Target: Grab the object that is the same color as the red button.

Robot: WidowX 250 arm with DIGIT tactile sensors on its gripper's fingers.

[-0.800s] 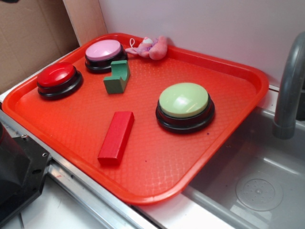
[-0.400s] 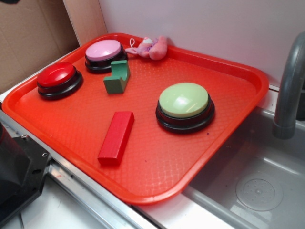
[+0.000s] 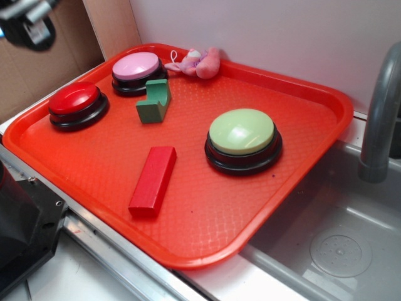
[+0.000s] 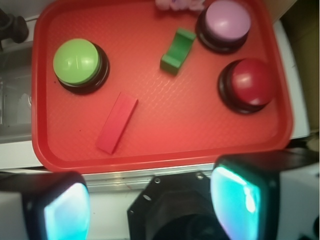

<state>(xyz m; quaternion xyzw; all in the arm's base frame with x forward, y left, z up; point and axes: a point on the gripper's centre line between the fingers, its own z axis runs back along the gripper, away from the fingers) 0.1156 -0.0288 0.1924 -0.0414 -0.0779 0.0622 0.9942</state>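
1. While the gripper [image 4: 150, 200] hangs high above the near edge of the red tray [image 4: 160, 155], its two fingers [image 4: 240, 200] stand wide apart with nothing between them.
2. Seen from the wrist, the red block [image 4: 117, 122] lies flat on the tray ahead of the gripper and a little to the left of its centre line, well apart from the fingers.
3. Ahead and to the right sits the red button [image 4: 250, 82], beyond the right finger and close to the tray's right rim.
4. Farther ahead, the pink-topped button [image 4: 227, 22] sits just beyond the red one, with the green notched block [image 4: 177, 50] to its left.
5. Off to the far left ahead, the green-topped button [image 4: 79, 62] sits beyond the red block.
6. From the exterior view, only a dark part of the arm [image 3: 28, 22] shows in the upper left corner, away from the red block [image 3: 152, 182] and the red button [image 3: 76, 103].
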